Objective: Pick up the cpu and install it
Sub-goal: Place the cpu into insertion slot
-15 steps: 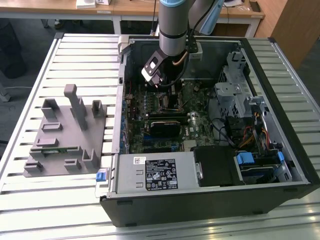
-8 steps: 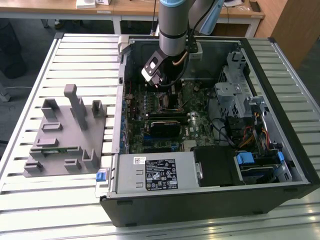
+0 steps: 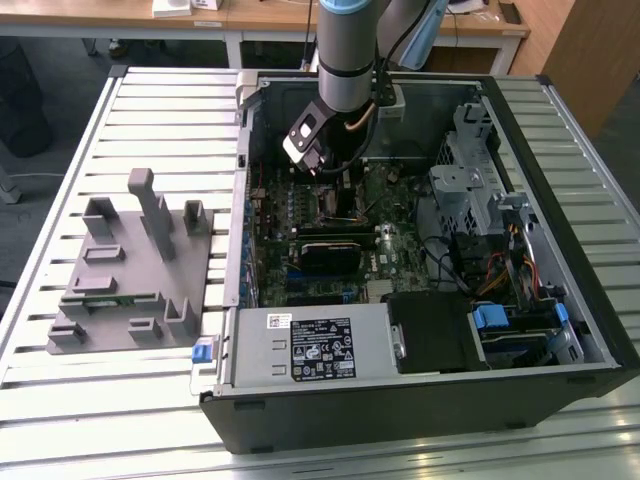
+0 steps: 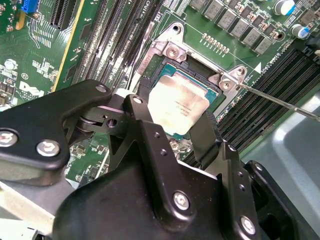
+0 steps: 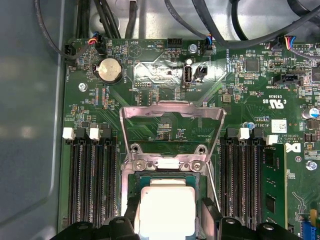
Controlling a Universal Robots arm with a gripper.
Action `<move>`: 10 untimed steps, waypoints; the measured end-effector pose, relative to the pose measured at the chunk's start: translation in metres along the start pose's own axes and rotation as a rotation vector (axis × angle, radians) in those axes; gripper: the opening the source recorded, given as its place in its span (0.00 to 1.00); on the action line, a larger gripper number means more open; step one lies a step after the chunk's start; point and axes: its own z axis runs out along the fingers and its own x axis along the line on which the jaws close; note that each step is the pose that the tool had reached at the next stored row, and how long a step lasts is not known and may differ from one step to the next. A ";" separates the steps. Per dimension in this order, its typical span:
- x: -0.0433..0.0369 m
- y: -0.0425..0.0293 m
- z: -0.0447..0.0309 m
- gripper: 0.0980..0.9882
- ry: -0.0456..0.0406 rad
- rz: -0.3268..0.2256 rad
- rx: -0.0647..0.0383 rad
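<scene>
Gripper [image 4: 171,114] inside open computer case [image 3: 400,425], fingers [image 4: 144,116] clamped on two opposite edges of the cpu [image 4: 180,102], cpu at open socket [image 4: 170,64] on motherboard [image 5: 150,65], retention plate [image 5: 170,106] raised.

Print check: lots of markings, nearly all too fine to make out.
Exterior view: a black-and-white label [image 3: 318,350] with rows of small print and symbols sits on the silver power supply cover [image 3: 372,340], with a smaller white sticker [image 3: 280,320] at its corner. First wrist view: the motherboard [image 5: 240,90] has white silkscreen designators all over, a block of certification marks [image 5: 276,102], a logo [image 5: 295,148] near one edge, and a white tag [image 5: 279,124] with dark print beside the memory slots [image 5: 243,180]. Second wrist view: the cpu [image 4: 177,102] lid has faint etched lines, illegible.
</scene>
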 end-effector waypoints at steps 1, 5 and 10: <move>0.0000 0.0000 0.0001 0.56 0.0001 0.000 0.000; -0.0002 0.0000 0.0005 0.56 -0.0002 0.000 0.000; -0.0002 -0.0001 0.0017 0.56 -0.0014 0.000 0.000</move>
